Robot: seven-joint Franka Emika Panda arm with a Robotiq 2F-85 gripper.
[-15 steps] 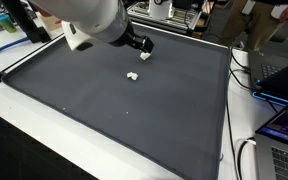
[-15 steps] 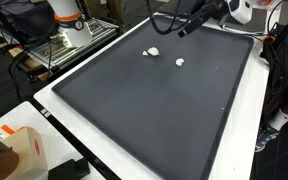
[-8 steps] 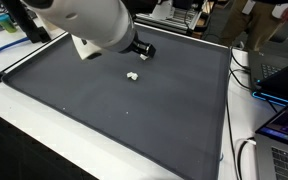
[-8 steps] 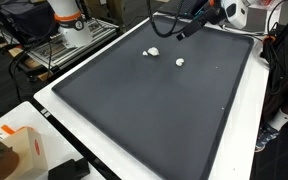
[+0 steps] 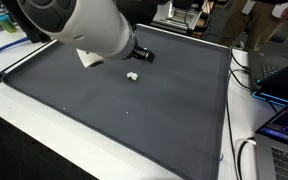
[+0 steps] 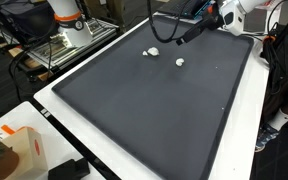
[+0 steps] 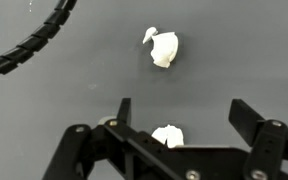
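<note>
The gripper (image 7: 179, 104) hangs over the dark mat (image 7: 44, 120) with its two fingers spread wide and nothing between them, so it grips nothing. It points at a slant down at the mat, and for this reason the wrist camera looks at a slant onto the surface. In the wrist view the near lump (image 7: 167, 134), small and white, lies on the mat in line with the gap between the fingers. The far lump (image 7: 163, 47) lies further ahead, well apart from it. Both rest loosely on the flat mat under their own weight, and the gripper touches neither.

Several things are hard to read. The black frame of the gripper covers the lower part of the near lump, so its full shape does not show. A ribbed black cable (image 7: 24, 55) crosses the upper corner of the wrist view and is cut off by the edge. In an exterior view the big white arm (image 5: 84, 25) hides much of the mat, and only one lump (image 5: 132, 75) shows there, just beside the gripper (image 5: 144, 55); the second is probably behind the arm. In an exterior view both lumps show near the far edge of the mat, one lump (image 6: 152, 51) and another lump (image 6: 180, 62), but I cannot tell which is the near one. The material is too small to name, and the gripper's height above the mat is not clear
</note>
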